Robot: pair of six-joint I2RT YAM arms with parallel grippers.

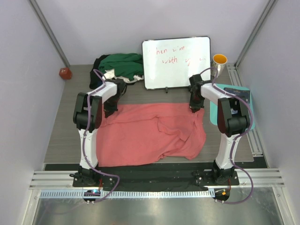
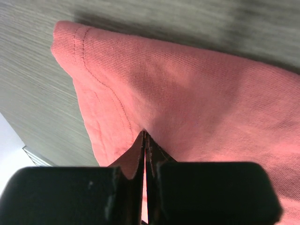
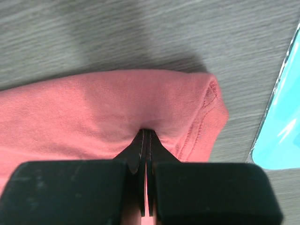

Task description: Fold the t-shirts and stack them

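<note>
The salmon-pink t-shirt (image 1: 150, 133) lies spread and partly folded on the table between the arms. My left gripper (image 1: 111, 108) is shut on its far left corner; the left wrist view shows the jaws (image 2: 144, 136) pinching the pink cloth (image 2: 187, 93). My right gripper (image 1: 194, 107) is shut on its far right corner; the right wrist view shows the jaws (image 3: 146, 133) pinching the hemmed edge (image 3: 117, 103). A pile with a dark green t-shirt (image 1: 121, 64), white and black cloth lies at the back left.
A white board with red writing (image 1: 176, 62) stands at the back centre. An orange mug (image 1: 219, 61) stands at the back right. A teal tray (image 1: 239, 110) lies on the right, also in the right wrist view (image 3: 283, 136). A red object (image 1: 64, 73) sits far left.
</note>
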